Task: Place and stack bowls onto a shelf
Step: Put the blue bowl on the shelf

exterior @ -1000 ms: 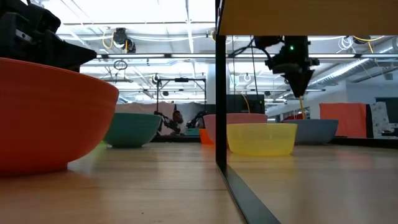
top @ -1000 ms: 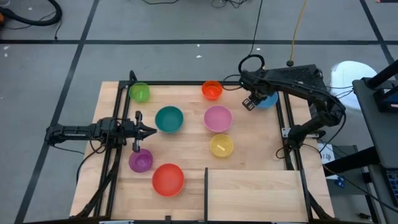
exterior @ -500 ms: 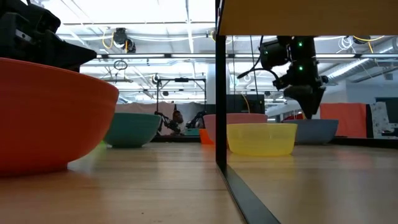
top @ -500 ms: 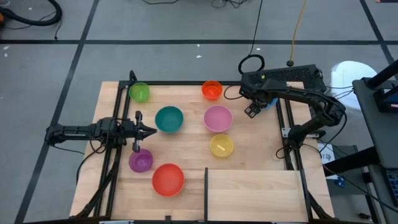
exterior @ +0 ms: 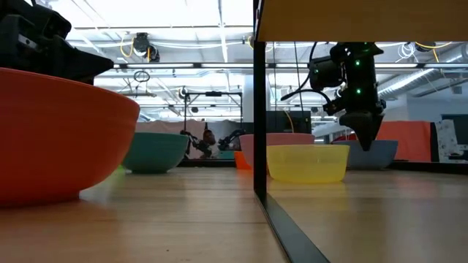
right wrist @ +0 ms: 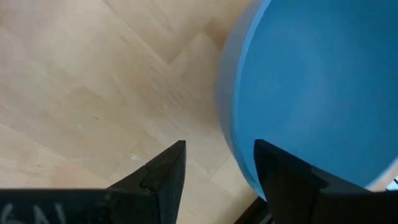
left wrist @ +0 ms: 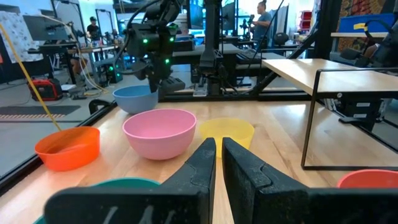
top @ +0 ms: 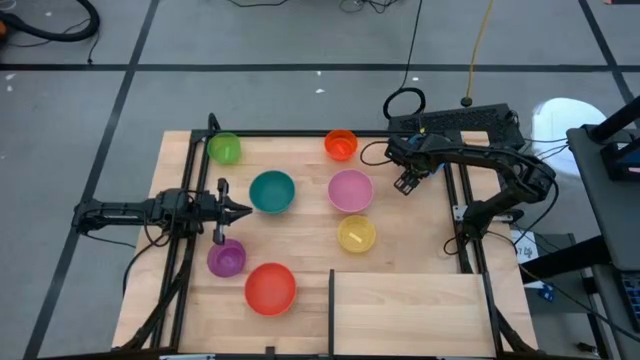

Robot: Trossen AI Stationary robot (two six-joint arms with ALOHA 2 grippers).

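Note:
My right gripper (top: 405, 182) (exterior: 363, 143) is open and points down at the blue bowl (right wrist: 311, 93) (exterior: 374, 154) near the table's far right corner. Its fingers stand on either side of the bowl's left rim (right wrist: 229, 130), touching nothing I can see. In the high view the arm hides most of this bowl. My left gripper (top: 241, 211) (left wrist: 218, 155) is shut and waits beside the teal bowl (top: 271, 192). The pink (top: 350, 190), yellow (top: 356, 233), orange (top: 341, 144), green (top: 224, 148), purple (top: 226, 257) and red (top: 270, 288) bowls rest on the tabletop. The shelf (top: 410, 312) sits at the near right.
The shelf's dark upright divider (top: 331, 300) (exterior: 258, 109) stands near the yellow bowl. A black frame rail (top: 450, 200) runs along the table's right side close to the blue bowl. Bare tabletop (top: 410, 235) lies between the blue bowl and the shelf.
My right gripper has moved toward the table's near edge and come down, from well above the blue bowl to the level of its rim. The left arm and the bowls have kept still.

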